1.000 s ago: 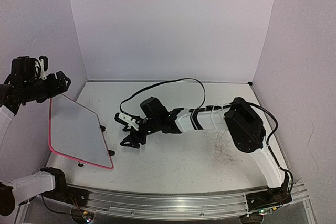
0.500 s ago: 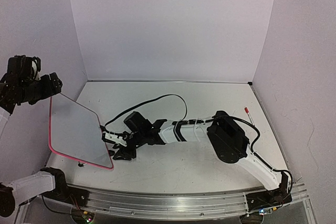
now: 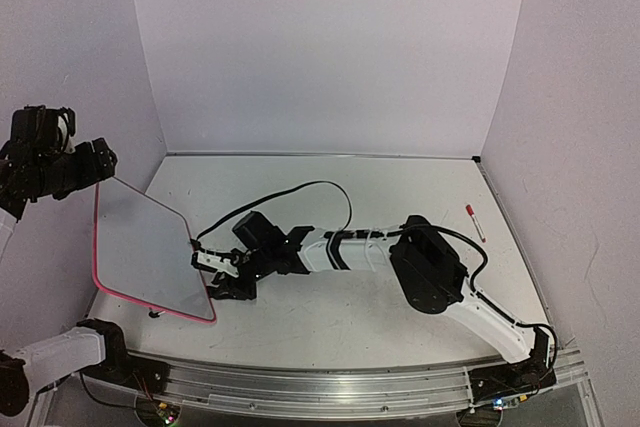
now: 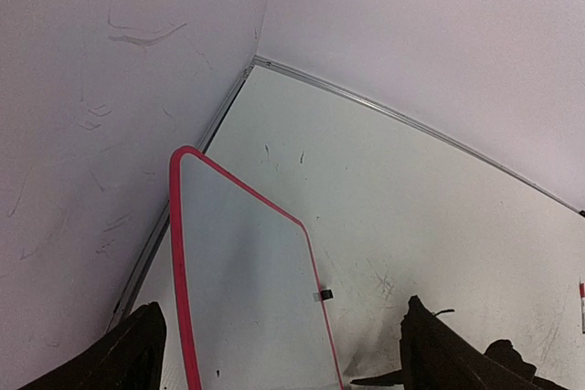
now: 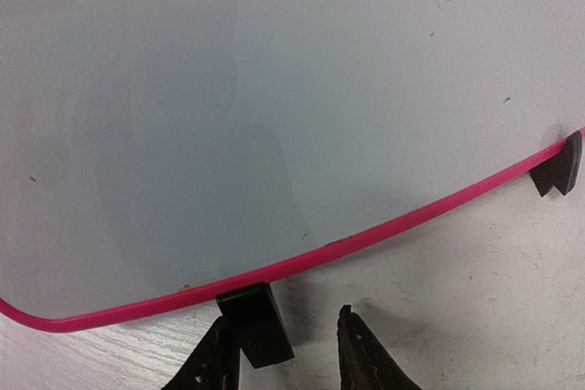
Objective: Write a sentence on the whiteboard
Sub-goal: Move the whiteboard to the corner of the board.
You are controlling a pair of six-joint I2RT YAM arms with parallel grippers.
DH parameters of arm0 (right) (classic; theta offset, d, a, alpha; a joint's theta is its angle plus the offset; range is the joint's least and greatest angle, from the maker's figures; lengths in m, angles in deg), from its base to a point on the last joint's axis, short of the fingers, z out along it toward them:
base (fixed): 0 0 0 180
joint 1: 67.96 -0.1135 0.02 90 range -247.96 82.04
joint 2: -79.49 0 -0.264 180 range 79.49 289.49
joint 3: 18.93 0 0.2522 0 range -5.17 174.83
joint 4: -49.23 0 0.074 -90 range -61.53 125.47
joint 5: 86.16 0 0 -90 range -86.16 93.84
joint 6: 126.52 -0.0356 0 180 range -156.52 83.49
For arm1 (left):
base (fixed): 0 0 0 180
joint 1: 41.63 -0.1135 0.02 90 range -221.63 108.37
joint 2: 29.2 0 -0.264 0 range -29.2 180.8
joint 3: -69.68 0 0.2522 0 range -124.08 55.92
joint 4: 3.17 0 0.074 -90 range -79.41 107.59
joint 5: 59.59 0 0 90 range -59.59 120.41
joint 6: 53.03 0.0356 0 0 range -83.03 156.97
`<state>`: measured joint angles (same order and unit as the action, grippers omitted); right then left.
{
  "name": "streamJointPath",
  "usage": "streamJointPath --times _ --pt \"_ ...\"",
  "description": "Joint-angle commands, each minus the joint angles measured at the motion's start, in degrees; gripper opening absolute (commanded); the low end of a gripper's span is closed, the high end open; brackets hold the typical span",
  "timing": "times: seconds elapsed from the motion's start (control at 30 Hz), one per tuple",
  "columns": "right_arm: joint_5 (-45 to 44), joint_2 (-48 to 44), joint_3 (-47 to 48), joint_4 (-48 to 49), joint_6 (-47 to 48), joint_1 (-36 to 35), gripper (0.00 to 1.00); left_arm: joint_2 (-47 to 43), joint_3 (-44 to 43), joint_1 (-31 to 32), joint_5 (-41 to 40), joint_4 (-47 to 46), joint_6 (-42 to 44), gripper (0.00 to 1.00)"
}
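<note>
Since whiteboard (image 3: 140,247) at left of desk (image 3: 380,307) shows blank, no sentence on it, task approx. nil done; all writing left. R gripper (image 5: 288,358) jaws part-way apart, straddling clip foot (image 5: 256,321), not clamped. L gripper (image 4: 279,358) raised, jaws wide apart, empty. Marker (image 3: 474,222) lies far right, unheld.

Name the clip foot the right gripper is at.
The foot by the whiteboard's rounded corner, at the right gripper; the other foot sits farther along the rim.
</note>
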<state>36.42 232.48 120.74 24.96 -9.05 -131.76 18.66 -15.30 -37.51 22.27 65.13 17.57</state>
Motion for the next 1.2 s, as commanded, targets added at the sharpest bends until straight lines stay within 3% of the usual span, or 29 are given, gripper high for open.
streamJointPath --times 0.0,0.23,0.5,0.6,1.03,1.17 --pt "1.03 0.94 2.32 -0.35 0.61 -0.92 0.37 -0.8 -2.61 -0.16 -0.04 0.1 -0.2 0.9" --pt "1.6 0.85 3.26 -0.56 0.13 -1.58 0.26 -0.57 -2.61 -0.18 0.62 0.1 -0.54 0.89" --pt "-0.6 -0.34 1.85 -0.19 -0.88 -1.64 0.02 -1.12 -2.97 -0.17 1.3 0.0 -0.57 0.9" --pt "-3.33 -1.99 -1.1 0.49 -1.32 -1.63 0.0 -1.53 -2.49 -0.17 1.29 -0.01 -0.47 0.9" --pt "-21.73 -19.47 -36.69 27.19 -14.52 -0.61 0.0 -2.7 -1.02 -0.16 5.0 -2.1 0.59 0.91" --pt "-31.37 -24.91 -47.85 33.95 -20.85 -0.56 0.0 -2.77 0.14 -0.17 7.94 -3.38 0.9 0.92"
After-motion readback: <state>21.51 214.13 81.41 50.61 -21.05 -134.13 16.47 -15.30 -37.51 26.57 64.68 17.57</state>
